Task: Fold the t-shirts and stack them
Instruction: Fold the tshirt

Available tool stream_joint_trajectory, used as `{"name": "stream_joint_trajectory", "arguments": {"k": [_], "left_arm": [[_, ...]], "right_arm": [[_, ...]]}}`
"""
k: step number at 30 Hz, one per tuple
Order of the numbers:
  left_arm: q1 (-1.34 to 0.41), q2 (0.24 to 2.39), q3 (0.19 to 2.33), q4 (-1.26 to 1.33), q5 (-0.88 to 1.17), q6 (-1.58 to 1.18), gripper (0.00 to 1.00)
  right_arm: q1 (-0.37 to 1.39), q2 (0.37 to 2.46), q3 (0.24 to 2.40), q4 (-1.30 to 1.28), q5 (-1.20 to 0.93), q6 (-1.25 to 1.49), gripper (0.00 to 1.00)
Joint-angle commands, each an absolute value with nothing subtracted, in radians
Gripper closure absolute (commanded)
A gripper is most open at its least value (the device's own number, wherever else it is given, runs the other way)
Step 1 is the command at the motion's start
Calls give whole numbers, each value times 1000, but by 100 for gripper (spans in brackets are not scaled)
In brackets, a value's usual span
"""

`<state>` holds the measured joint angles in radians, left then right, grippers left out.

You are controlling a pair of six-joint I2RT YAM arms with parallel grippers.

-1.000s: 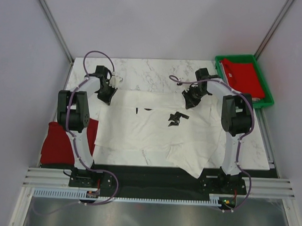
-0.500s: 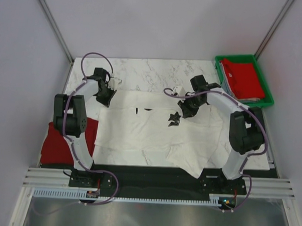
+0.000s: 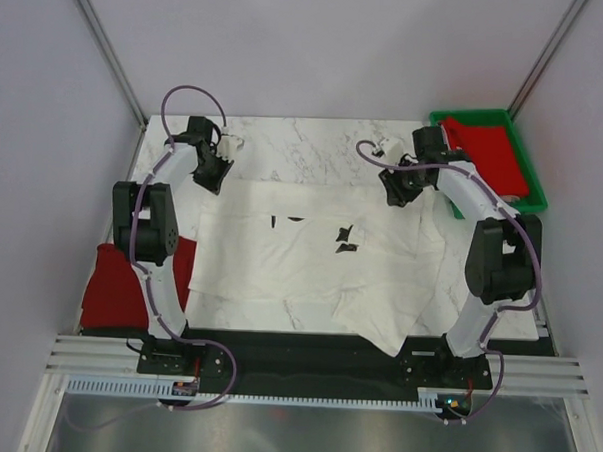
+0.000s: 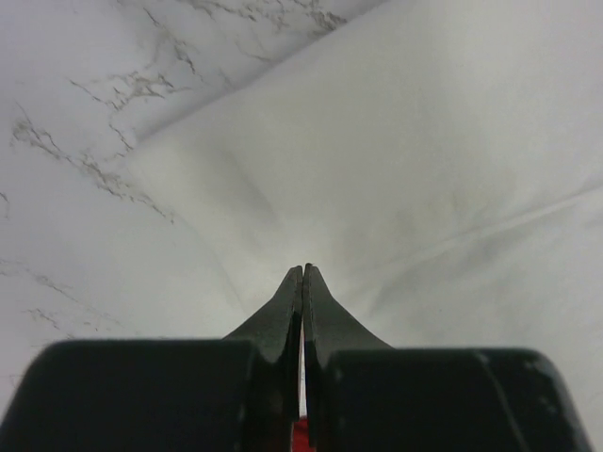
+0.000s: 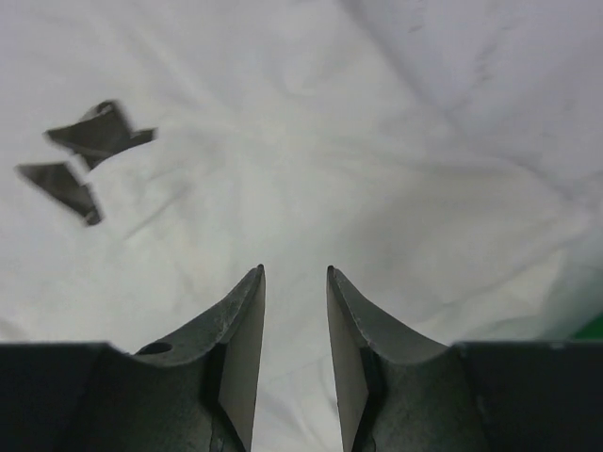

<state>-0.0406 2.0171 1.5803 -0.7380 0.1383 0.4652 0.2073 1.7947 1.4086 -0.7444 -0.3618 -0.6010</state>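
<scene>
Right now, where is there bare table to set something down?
The marble tabletop is bare along the far edge, beyond the white cloth t-shirt. The middle is covered; a red cloth t-shirt crowds the left, a green plastic tray the right.

Dark print (image 3: 346, 238) on the white t-shirt (image 3: 310, 261) is too small to read, while the left arm (image 3: 146, 229) hides part of the red t-shirt (image 3: 114, 288) overhanging the table (image 3: 305, 146).

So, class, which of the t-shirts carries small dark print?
The white cloth t-shirt spread mid-table; the red t-shirt in the green plastic tray and the red one at the left edge look plain.
</scene>
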Motion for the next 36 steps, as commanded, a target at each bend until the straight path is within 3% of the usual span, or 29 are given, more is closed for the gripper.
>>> {"name": "stream_joint_trajectory", "arguments": {"k": [1,11,33,36], "left_arm": [[-38,2074,1678,-798,156,471,98],[-38,2272,1888,-890,152,410,98],[-20,2361,1901,-893,81,371,98],[-5,2379,1919,-893,83,357,98]], "right_arm": [[144,1870,1546,-634,-296,-546,60],[48,2118,1787,-577,-229,-505,64],[5,2302,1784,-561,-69,-506,66],[5,2355,1833,-577,-52,-508,71]]}}
